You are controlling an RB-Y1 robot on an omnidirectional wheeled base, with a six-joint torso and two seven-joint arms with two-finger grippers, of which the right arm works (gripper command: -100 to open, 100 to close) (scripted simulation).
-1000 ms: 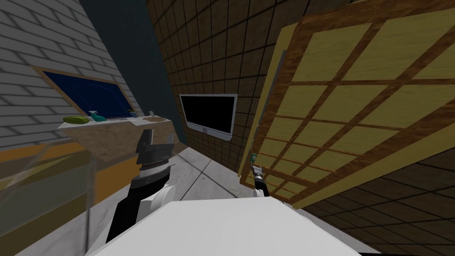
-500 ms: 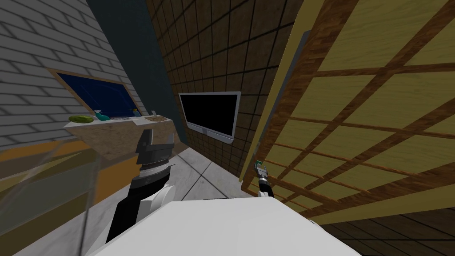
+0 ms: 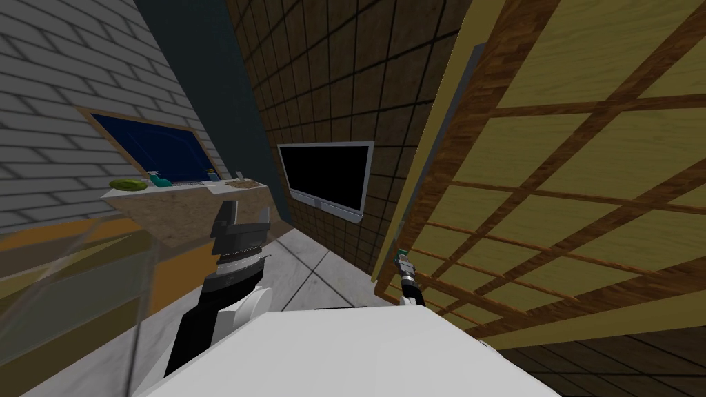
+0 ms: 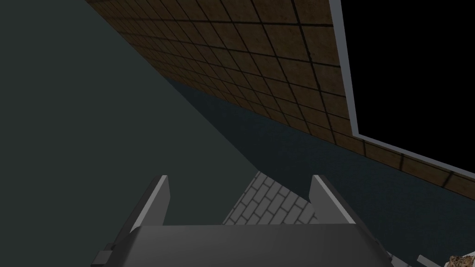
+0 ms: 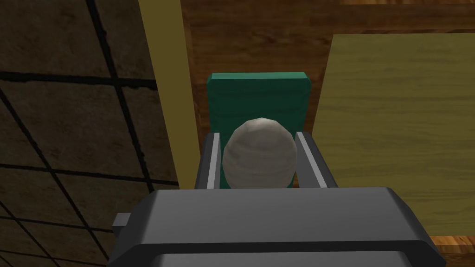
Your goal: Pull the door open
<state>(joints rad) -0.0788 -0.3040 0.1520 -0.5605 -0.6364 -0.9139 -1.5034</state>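
At the right wrist: right end effector [image 5: 257,135] clamped on the pale round door knob [image 5: 259,157], fingers pressing both its sides, with a green backplate [image 5: 257,92] behind it. The knob sits on the lattice door [image 3: 551,172], near its edge by the yellow jamb [image 3: 419,172]. Left end effector [image 3: 245,212] raised, fingers apart, idle. Beyond: black wall screen [image 3: 324,176]. Judgement: grasp done; door looks slightly swung out; most of the pull remains.

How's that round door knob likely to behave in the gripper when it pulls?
The knob looks round and smooth, so the flat fingers of the right gripper could slip off it. It sits on a green plate on the door, so it probably feels rigid.
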